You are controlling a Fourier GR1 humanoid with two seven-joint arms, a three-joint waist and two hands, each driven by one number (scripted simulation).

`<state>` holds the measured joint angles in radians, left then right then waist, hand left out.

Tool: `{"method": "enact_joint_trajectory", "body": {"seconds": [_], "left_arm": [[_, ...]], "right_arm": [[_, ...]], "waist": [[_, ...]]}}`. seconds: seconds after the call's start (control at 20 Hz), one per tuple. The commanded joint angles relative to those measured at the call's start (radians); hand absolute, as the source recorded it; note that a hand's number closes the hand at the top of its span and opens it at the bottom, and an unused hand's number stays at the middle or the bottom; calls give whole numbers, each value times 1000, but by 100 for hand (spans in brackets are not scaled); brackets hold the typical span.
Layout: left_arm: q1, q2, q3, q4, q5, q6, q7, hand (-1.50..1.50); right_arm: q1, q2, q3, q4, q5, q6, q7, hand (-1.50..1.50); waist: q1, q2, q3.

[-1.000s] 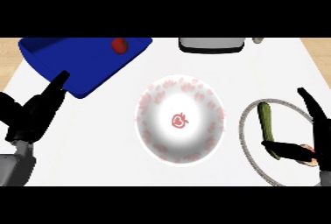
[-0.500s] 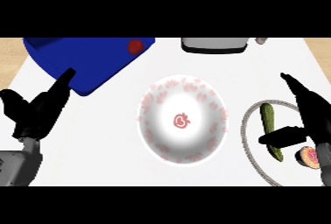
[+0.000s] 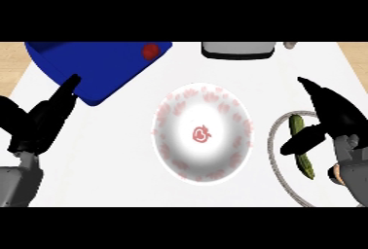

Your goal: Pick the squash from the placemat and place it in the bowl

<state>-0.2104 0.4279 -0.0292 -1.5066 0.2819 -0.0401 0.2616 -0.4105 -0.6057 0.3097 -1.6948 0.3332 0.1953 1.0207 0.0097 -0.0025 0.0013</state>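
A long green squash (image 3: pixel 308 166) lies on a round white placemat with a grey rim (image 3: pixel 276 146) at the right. The white bowl (image 3: pixel 203 133), with red markings inside, sits at the centre, to the left of the placemat. My right hand (image 3: pixel 336 115) hovers over the squash's right side. Its fingers are straight and point away from me, and its thumb (image 3: pixel 301 141) crosses the middle of the squash. It is open, and I cannot tell whether the thumb touches the squash. My left hand (image 3: pixel 39 121) rests open at the left edge, fingers up.
A blue tray (image 3: pixel 101 63) holding a small red thing (image 3: pixel 150 50) lies at the back left, close to my left fingertips. A grey object (image 3: pixel 238 48) stands at the back centre. A small peach-coloured item (image 3: pixel 336 173) shows beside my right forearm.
My right hand has moved in over the squash, and its thumb now lies across it. The left hand has stayed almost still beside the blue tray.
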Motion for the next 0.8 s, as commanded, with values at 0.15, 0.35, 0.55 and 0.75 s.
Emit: {"method": "enact_joint_trajectory", "body": {"seconds": [0.15, 0.35, 0.55, 0.75], "left_arm": [[22, -32, 21, 41, -14, -49, -46, 0], [28, -13, 32, -36, -1, -63, 5, 0], [-31, -47, 34, 77, -47, -49, -36, 0], [35, -100, -2, -25, -84, -3, 7, 0]], "right_arm": [[-3, 45, -8, 20, 25, 96, 84, -150], [5, 10, -42, 80, 10, 141, 58, -150], [47, -4, -55, 73, 18, 160, 37, -150], [43, 51, -52, 82, 66, 152, 57, -150]], "waist": [[-8, 2, -2], [-4, 1, -1], [-14, 3, -2], [-9, 1, -1]]}}
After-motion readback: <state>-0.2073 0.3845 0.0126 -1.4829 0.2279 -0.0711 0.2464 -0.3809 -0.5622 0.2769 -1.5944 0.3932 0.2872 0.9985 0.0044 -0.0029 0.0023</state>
